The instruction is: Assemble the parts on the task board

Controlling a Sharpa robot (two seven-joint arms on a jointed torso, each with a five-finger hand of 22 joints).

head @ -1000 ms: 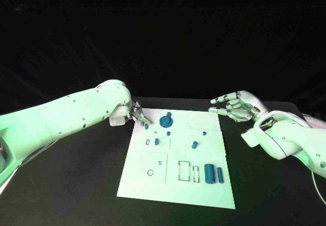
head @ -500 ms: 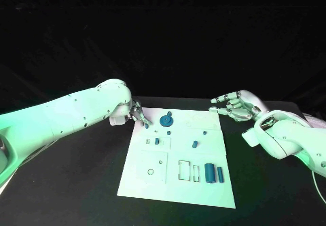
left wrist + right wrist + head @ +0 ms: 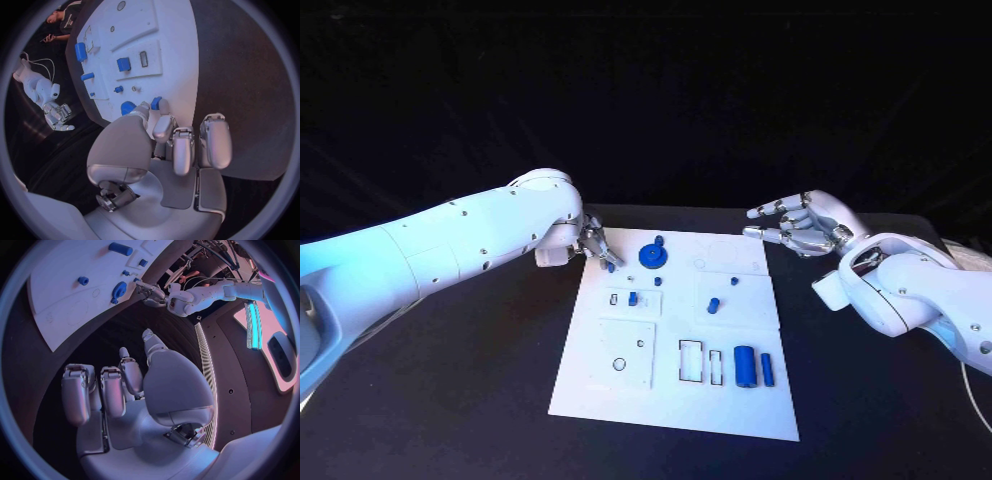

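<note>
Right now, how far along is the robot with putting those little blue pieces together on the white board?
Early, it seems. A blue gear and a few small blue pieces sit on the task board. The left robot hand touches a small blue part at the board's far corner. The right robot hand hovers open off the board. Two blue cylinders lie loose, with outlined slots beside them unfilled.

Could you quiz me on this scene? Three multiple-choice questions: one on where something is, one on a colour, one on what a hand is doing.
1. Where is the left hand?
A. at the board's far left corner
B. at the board's near edge
C. off the table

2. What colour is the gear on the board?
A. red
B. blue
C. yellow

3. What is the right hand doing?
A. gripping the gear
B. pressing on the board
C. hovering, holding nothing

Answers:
1 A: its fingers meet a small peg at that corner.
2 B: like the other parts.
3 C: its fingers are spread, beside the board.
</note>
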